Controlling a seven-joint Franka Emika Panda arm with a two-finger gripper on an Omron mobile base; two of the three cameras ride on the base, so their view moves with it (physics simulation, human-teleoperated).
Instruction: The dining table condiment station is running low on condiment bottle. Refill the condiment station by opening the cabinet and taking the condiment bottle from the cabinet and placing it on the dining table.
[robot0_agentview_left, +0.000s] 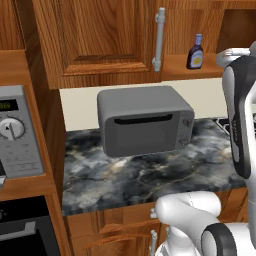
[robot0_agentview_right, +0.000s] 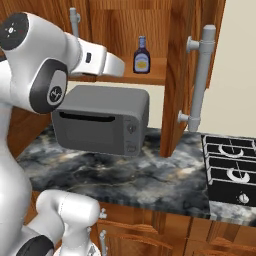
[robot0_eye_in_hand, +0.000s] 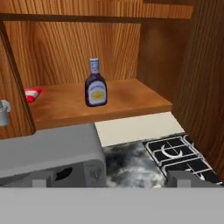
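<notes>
A black-and-grey marbled table (robot0_agentview_left: 150, 175) carries a boxy grey microwave (robot0_agentview_left: 145, 120); a black hob (robot0_agentview_right: 231, 167) sits at its right. Above, the cabinet (robot0_agentview_right: 182, 75) of reddish raised-panel wood stands open, the condiment bottle (robot0_eye_in_hand: 96, 84) upright on its smooth shelf (robot0_eye_in_hand: 131, 98). The jaws are spread wide, holding nothing.

Marbled worktop (robot0_agentview_left: 150, 175) (grey microwave (robot0_agentview_left: 145, 125) on it), cream wall (robot0_agentview_left: 80, 107)

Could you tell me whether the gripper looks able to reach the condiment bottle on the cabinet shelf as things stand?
Probably yes. The cabinet door stands open, the condiment bottle stands upright on the shelf, and nothing lies between it and the open gripper in the hand view.
</notes>
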